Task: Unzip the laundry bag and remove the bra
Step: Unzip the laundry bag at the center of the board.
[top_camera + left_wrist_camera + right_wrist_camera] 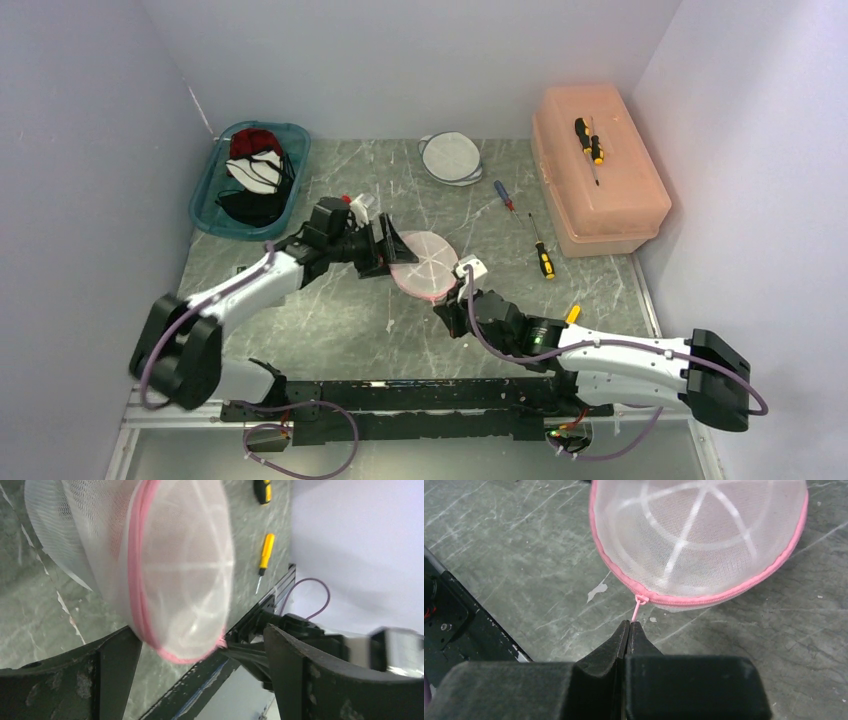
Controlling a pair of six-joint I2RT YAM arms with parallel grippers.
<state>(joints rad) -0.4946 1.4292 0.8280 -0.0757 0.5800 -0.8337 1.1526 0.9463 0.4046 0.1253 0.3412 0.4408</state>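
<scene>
The laundry bag [425, 262] is a round white mesh pouch with a pink zipper, lying mid-table. My left gripper [392, 252] stands open at its left edge; in the left wrist view the bag [180, 565] sits between the spread fingers of that gripper [197, 630], which do not press on it. My right gripper [450, 303] is at the bag's near right edge. In the right wrist view that gripper [629, 625] is shut on the thin pink zipper pull [638, 609] of the bag [699, 535]. The zipper looks closed along this edge. The bra does not show through the mesh.
A teal bin [210, 215] with dark and white garments stands back left. An orange lidded box [610, 205] with two screwdrivers [590, 140] on top stands back right. White round pads [450, 157] lie at the back, and loose screwdrivers [541, 255] lie right of the bag.
</scene>
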